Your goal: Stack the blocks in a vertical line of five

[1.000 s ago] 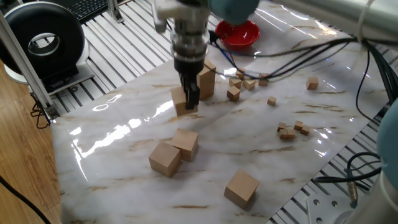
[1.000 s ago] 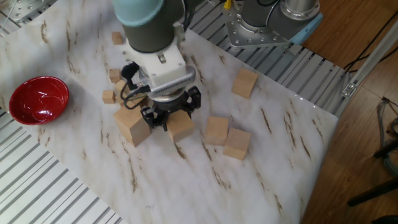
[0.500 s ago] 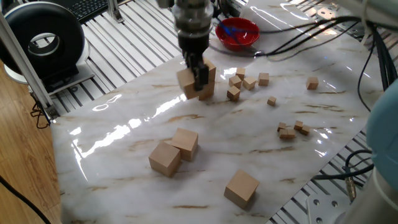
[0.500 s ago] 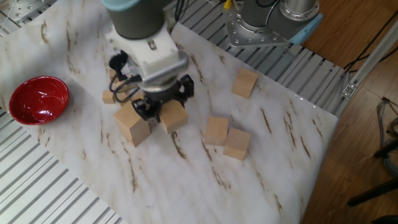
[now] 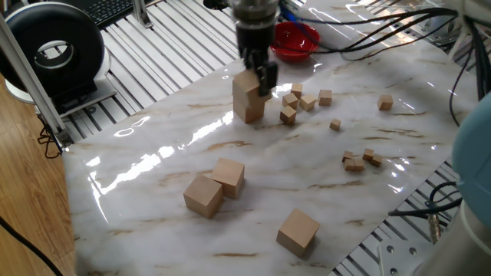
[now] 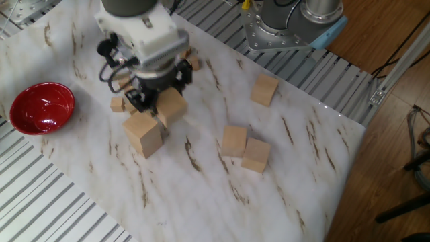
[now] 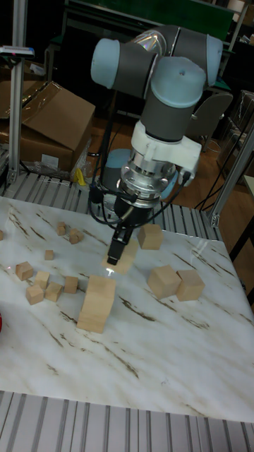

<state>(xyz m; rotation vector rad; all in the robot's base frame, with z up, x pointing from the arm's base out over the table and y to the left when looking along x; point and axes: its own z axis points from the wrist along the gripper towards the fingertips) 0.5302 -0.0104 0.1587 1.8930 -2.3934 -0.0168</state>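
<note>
Lighting's bright and even from overhead on my end. The glossy table (image 5: 153,165) throws white glare streaks in one fixed view. Shadows under the blocks (image 6: 244,149) are soft and short. The arm (image 5: 253,15) looks slightly smeared there. Tall view has a dim background.

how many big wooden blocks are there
6: a held block in the gripper, a stack of two blocks by it, two touching blocks mid-table, a lone block near the edge. None look hidden.

Robotics lab, marble-topped table (image 5: 153,165) on slotted aluminium frame (image 5: 165,57), loose cables (image 5: 360,73), cardboard boxes (image 7: 49,120)
</note>
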